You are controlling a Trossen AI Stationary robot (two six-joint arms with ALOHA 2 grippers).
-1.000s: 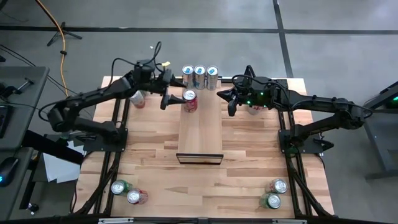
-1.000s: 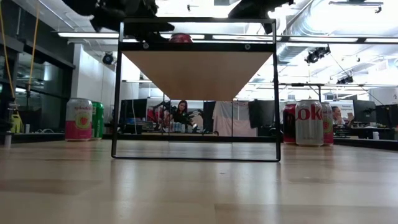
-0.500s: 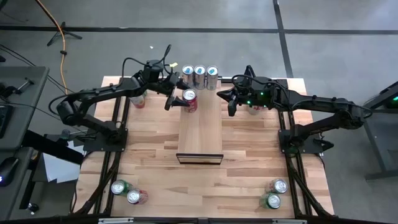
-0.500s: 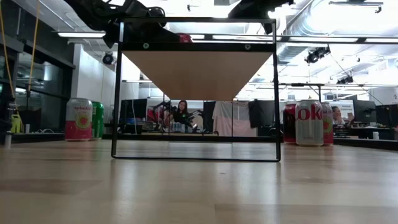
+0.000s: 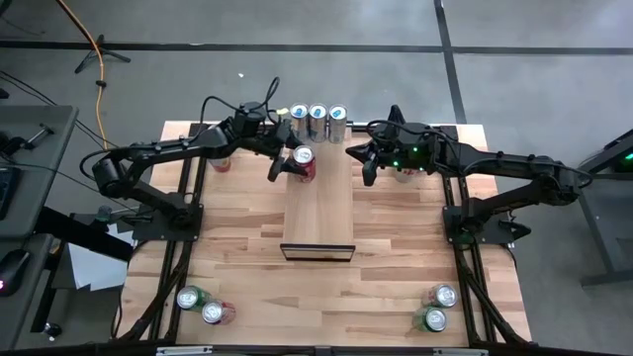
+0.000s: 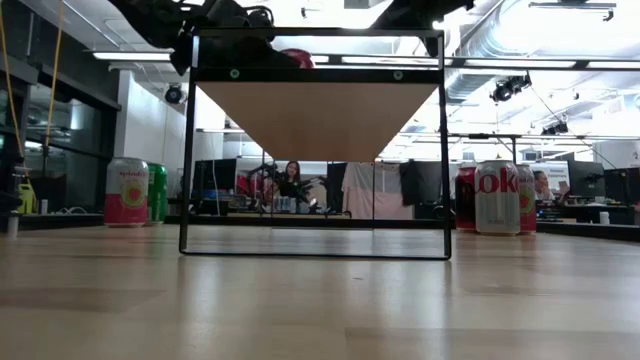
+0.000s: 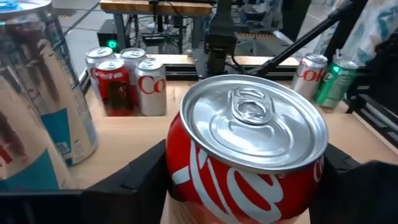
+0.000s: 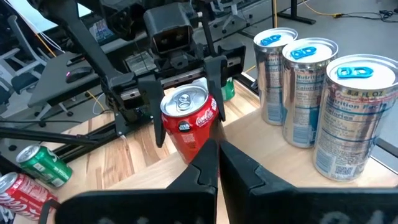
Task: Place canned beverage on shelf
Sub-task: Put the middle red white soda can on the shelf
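A red cola can (image 5: 303,160) stands upright on the far end of the shelf (image 5: 318,213), a pale raised panel with a dark frame (image 5: 318,251) at its near end. The can's top also shows in the low view (image 6: 297,56), above the shelf's frame (image 6: 318,74). My left gripper (image 5: 289,161) is open, level at the can's left, with a finger on either side of the can (image 7: 249,155). My right gripper (image 5: 362,161) is shut and empty, just right of the shelf's far end; it sees the can (image 8: 189,121) from across the shelf. My left gripper comes level from the table's left. Its two fingers (image 7: 146,177) stand close against opposite sides of the can's wall (image 7: 186,186), below the rim. Whether they touch the wall I cannot tell. The can stands upright with its base on the shelf.
Three silver cans (image 5: 316,121) stand on the far edge of the shelf. A pink can (image 5: 220,158) is under the left arm and another can (image 5: 404,173) under the right arm. Can pairs stand at the near left (image 5: 203,305) and near right (image 5: 436,307).
My left gripper has gone toward the table's right edge, to the red can, and its open fingers now stand on either side of it. The can has stayed on the shelf's far end.
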